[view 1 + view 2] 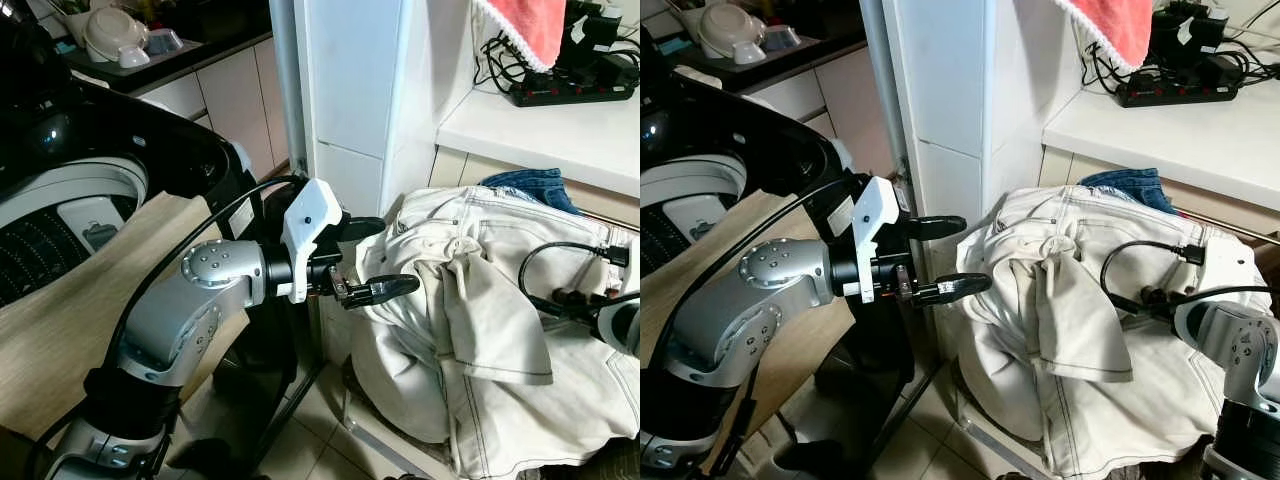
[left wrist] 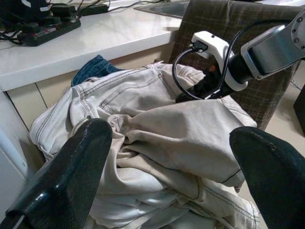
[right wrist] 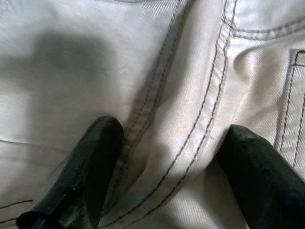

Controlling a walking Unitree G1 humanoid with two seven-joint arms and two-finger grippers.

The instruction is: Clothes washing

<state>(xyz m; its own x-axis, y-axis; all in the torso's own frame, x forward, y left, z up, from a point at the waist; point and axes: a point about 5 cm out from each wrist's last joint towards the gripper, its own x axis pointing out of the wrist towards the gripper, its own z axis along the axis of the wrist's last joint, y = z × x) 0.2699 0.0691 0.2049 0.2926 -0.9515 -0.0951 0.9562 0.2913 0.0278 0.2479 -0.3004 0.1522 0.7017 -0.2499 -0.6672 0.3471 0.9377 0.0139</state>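
The washing is looking barely begun: the crumpled pile of cream-white denim trousers is still lying heaped beside the white surface, apart from the open black-rimmed washing machine drum on the robot's left. The left end effector is hovering at the pile's edge with fingers apart, gripping nothing, while the right end effector is pressing its spread fingers onto a seam. The bundle is too bunched to show 1 clear long axis; its waistband is facing the surface

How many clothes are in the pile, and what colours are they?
Cream-white clothes: 1 heap, and I cannot tell how many pieces it holds
Blue jeans: 1
Total: at least 2 clothes in the pile
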